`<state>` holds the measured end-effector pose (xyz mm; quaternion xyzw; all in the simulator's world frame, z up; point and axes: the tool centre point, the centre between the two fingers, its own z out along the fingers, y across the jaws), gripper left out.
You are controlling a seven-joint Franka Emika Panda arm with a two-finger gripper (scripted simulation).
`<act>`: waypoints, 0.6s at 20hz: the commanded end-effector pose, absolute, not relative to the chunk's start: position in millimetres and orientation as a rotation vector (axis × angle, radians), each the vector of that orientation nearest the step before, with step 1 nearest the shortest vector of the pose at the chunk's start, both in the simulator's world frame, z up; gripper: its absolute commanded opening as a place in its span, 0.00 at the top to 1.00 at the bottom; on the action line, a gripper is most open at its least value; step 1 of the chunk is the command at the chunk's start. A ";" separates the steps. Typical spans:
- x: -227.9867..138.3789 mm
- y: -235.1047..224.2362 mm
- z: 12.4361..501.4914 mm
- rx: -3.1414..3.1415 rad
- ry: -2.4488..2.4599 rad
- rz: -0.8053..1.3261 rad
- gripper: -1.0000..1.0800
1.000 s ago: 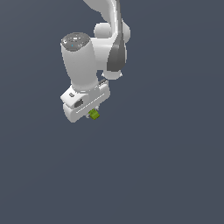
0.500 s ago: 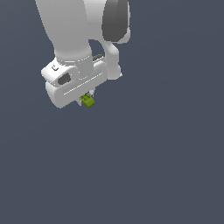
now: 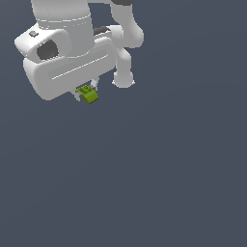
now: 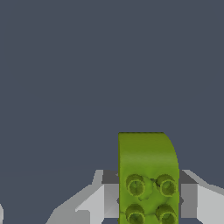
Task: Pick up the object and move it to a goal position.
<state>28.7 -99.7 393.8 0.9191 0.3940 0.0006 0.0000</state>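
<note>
The object (image 3: 88, 94) is a small lime-green studded block with a sloped end. It hangs under the big white hand in the exterior view's upper left, and my gripper (image 3: 87, 91) is shut on it. The fingers are mostly hidden behind the hand there. In the wrist view the object (image 4: 147, 175) sits between the two grey fingertips (image 4: 109, 194), which press on both its sides, with my gripper (image 4: 148, 197) shut around its studded part and the sloped end sticking out beyond the fingers.
Only a flat, dark grey-blue background shows around and below the arm. The white arm links (image 3: 123, 53) fill the exterior view's upper left.
The arm has come much closer to the exterior camera and shifted up and towards that view's left, carrying the green block along in the shut gripper.
</note>
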 end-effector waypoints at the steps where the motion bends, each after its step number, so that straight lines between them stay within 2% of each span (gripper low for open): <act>1: 31.6 -100.7 406.4 2.888 1.238 0.000 1.00; 12: 38.7 -102.6 431.0 2.888 1.237 0.000 1.00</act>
